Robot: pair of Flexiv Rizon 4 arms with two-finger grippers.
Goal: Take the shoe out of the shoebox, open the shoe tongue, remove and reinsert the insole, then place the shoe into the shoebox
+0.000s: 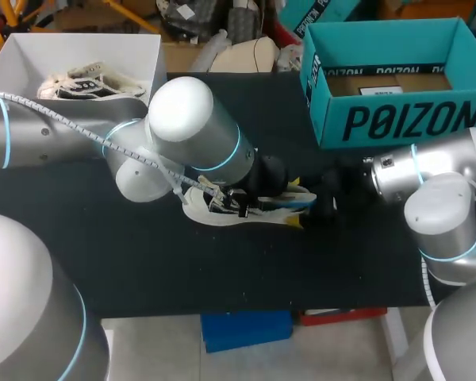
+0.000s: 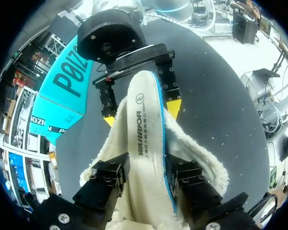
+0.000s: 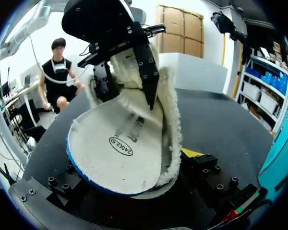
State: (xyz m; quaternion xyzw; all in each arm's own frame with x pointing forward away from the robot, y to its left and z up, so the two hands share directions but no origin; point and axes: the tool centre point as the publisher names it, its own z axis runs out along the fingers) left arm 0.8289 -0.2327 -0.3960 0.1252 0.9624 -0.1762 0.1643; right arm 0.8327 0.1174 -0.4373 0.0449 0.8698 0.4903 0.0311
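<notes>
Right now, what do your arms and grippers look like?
My left arm and right arm are silver tubes with round joints and blue rings. A coiled white cable follows the left. My left gripper and right gripper are black; the right's tips are yellow.

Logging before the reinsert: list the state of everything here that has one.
shoebox: open, no shoe inside.
shoe: out of the shoebox, on the table.
insole: partly out of the shoe.
left pincer: shut on the insole.
right pincer: at the shoe's heel, grip unclear.
white box: open, shoes inside.
</notes>
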